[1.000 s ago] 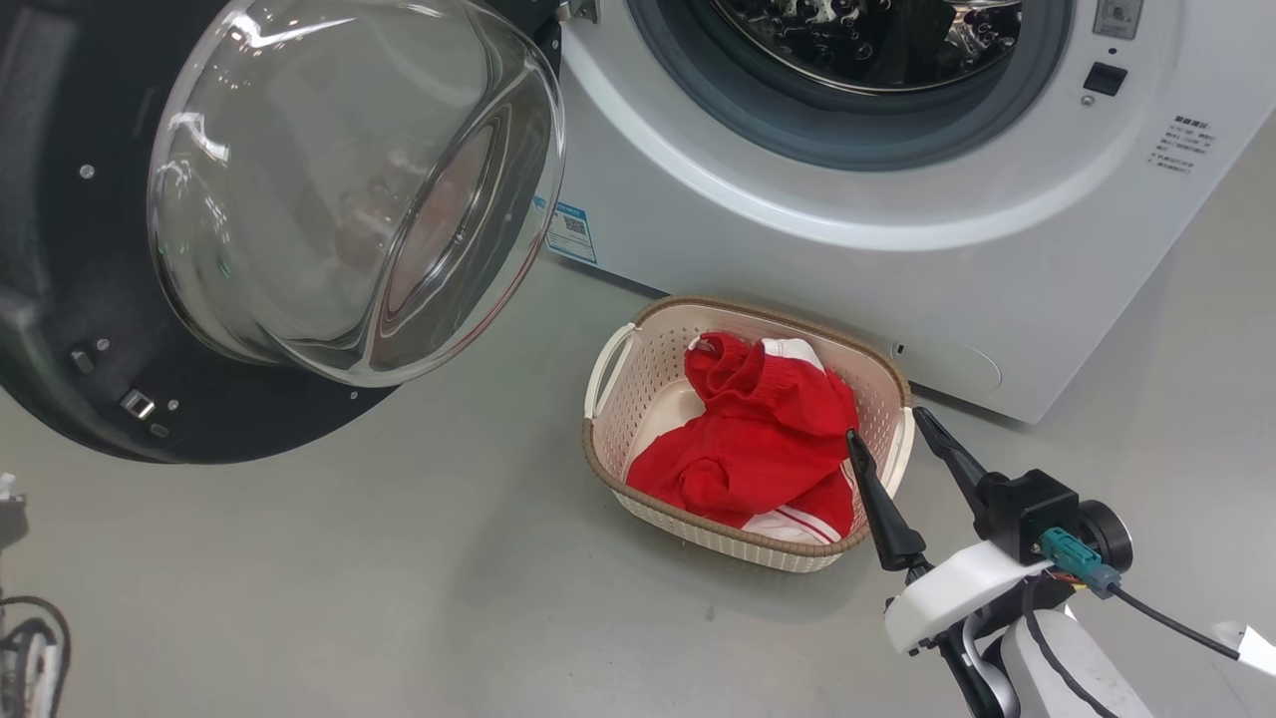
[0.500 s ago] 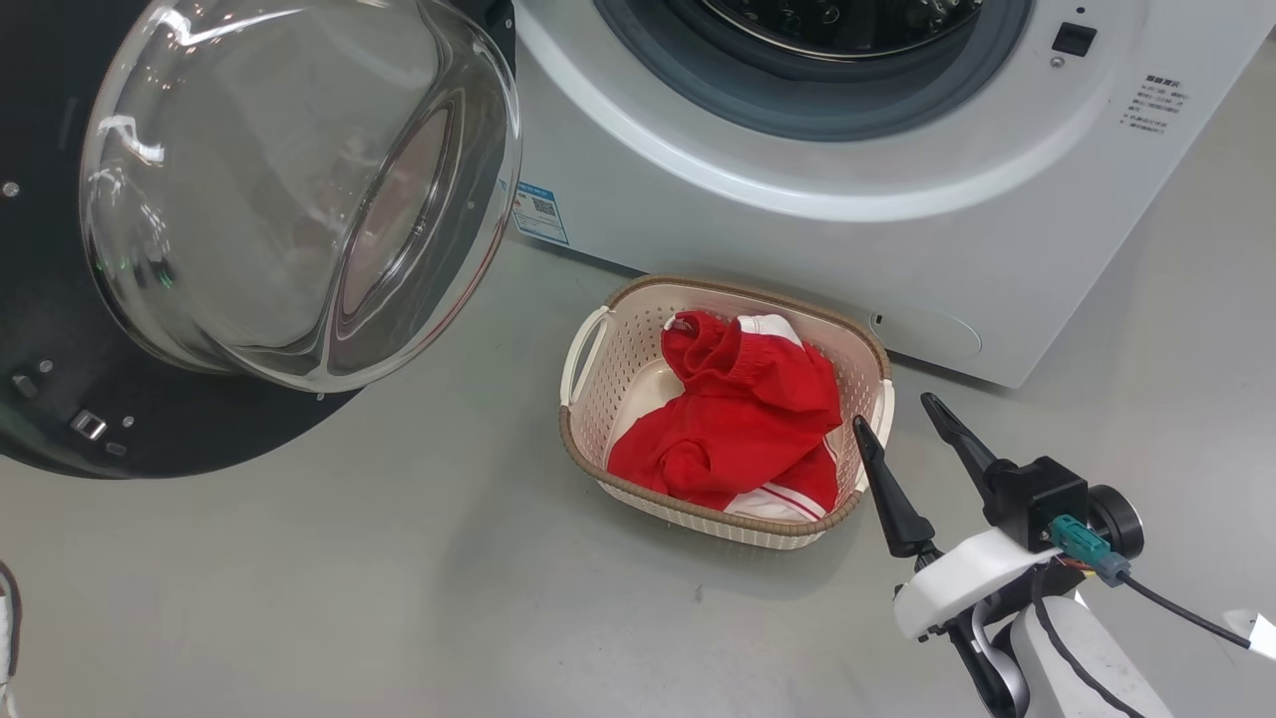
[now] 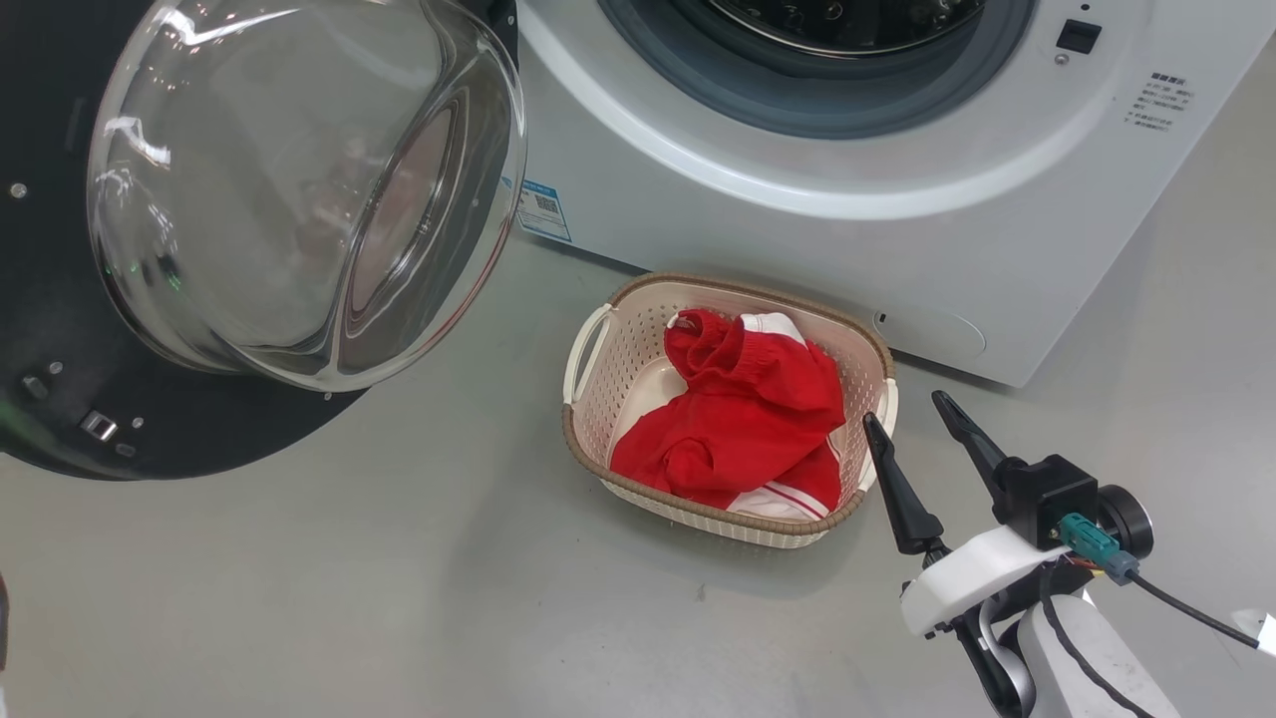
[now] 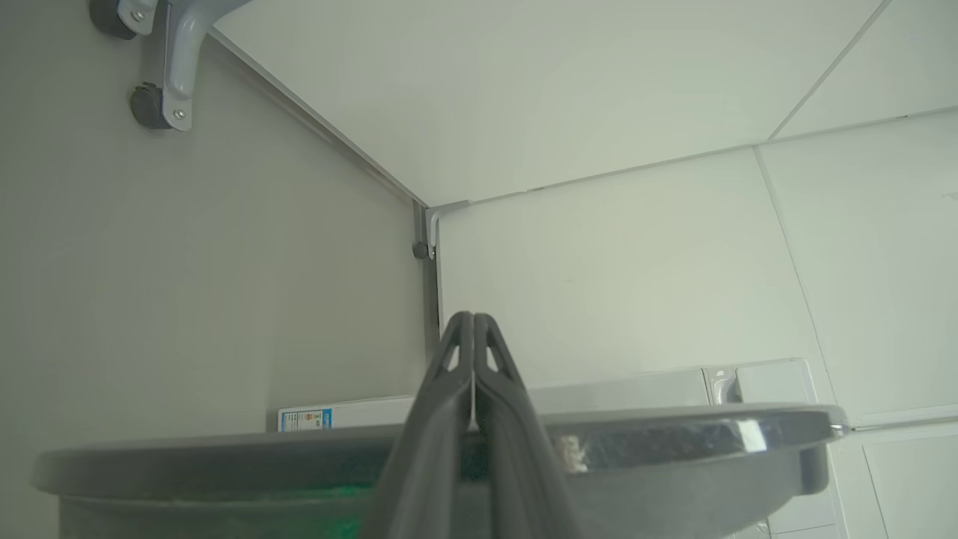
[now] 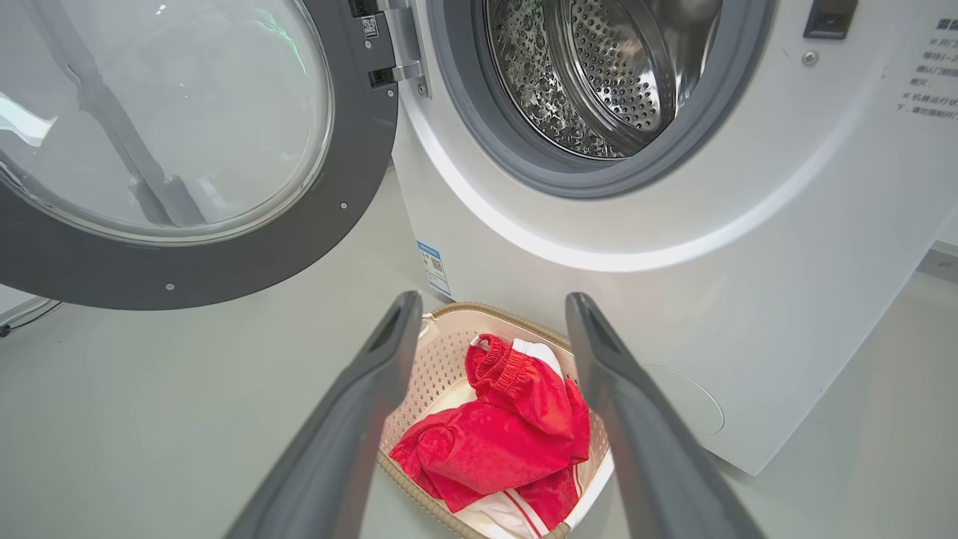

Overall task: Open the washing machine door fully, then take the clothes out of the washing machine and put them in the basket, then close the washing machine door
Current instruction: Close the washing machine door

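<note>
Clothes (image 3: 738,419) sit in the basket (image 3: 570,439), right in front of the washing machine (image 3: 797,259). Next is the washing machine door (image 3: 60,399), swung wide left of the machine. It's probably stiff and heavyish with slick glass, so push the black rim. Left hand (image 4: 474,318), fingers pinched together and empty, sits just behind that rim, maybe touching. Right hand (image 3: 902,407) gapes wide out front.

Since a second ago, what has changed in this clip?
The head view shifted, sliding the whole scene. Measured against the basket, the open right gripper drew back slightly to the robot's right. Nothing was gripped or released. The clothes lie in the basket as before; the washing machine door stays open.
</note>
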Controlling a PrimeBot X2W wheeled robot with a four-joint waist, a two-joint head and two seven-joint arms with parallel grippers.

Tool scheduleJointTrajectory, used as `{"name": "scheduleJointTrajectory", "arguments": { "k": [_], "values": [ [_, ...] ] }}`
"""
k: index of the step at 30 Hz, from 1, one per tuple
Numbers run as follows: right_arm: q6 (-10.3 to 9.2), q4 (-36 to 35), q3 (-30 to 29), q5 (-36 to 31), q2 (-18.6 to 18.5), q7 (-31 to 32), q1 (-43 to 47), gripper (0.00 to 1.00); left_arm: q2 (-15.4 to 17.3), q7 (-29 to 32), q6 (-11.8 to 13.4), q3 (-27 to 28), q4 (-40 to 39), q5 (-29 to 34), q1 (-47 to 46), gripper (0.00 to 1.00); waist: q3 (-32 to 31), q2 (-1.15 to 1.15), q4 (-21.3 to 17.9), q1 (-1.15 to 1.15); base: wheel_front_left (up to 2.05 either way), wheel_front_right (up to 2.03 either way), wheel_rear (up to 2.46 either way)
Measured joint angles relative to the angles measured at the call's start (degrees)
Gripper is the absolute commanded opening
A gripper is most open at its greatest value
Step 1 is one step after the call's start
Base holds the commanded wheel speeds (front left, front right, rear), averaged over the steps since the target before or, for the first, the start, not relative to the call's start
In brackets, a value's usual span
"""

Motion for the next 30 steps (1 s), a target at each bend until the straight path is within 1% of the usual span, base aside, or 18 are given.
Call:
{"name": "scheduleJointTrajectory", "arguments": {
  "k": [4,6,15,20,25,30],
  "values": [
    [0.00,0.05,-0.11,0.01,0.01,0.00,0.00,1.00,0.40,3.14,-1.16,-0.49,0.25,-0.47,0.01,0.00,-0.09,0.00,0.24,0.00,0.00,0.00,0.00],
    [0.00,0.16,-0.13,0.01,0.02,0.00,0.00,1.00,0.45,5.78,-2.25,-0.76,0.16,-1.72,0.02,0.00,-0.19,0.00,0.40,0.00,0.00,0.00,0.00],
    [0.00,0.43,-0.27,0.03,0.04,0.00,0.01,1.00,0.29,13.77,-4.10,-2.38,-1.93,-4.39,1.30,0.00,-0.60,0.00,0.50,0.00,0.00,0.00,0.00],
    [0.01,0.64,-0.43,0.13,0.16,0.00,0.02,1.00,-0.75,18.12,-4.61,-2.24,-4.32,-7.70,3.08,0.00,-0.85,0.00,0.22,0.00,0.00,0.00,0.00],
    [0.01,0.60,-0.69,0.21,0.22,0.00,0.02,1.00,-1.38,22.94,-4.99,-3.53,-7.89,-8.36,5.60,0.00,-1.10,0.00,-0.16,0.00,0.00,0.00,0.00],
    [0.01,0.64,-0.36,0.23,0.32,0.00,0.02,1.00,-2.88,27.50,-5.00,-4.85,-11.96,-10.15,8.71,0.00,-1.61,0.00,-0.87,0.00,0.00,0.00,0.00]
  ]
}}
